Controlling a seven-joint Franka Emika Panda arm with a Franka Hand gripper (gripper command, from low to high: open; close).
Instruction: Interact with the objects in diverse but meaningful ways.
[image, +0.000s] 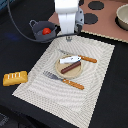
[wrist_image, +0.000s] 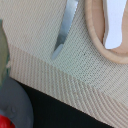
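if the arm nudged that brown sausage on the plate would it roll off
Probably it would roll a little: the brown sausage looks round and smooth. It leans partly against the pale flat piece, which might check it on that side. The tan round plate looks shallow, so its rim may not stop it.

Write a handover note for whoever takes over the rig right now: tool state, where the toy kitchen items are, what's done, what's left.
Tool: hanging over the far edge of the placemat, beside the pot; nothing seen in it, but open or shut can't be told.
Tomato sits in the grey pot, off the mat.
Plate at mat centre holds the sausage and a pale flat piece.
Knife lies beyond the plate, fork on the near side.
Bread loaf lies off the mat, toward the exterior view's left.
Done: plate is set, tomato is in the pot.
Left: bread is not yet on the mat.
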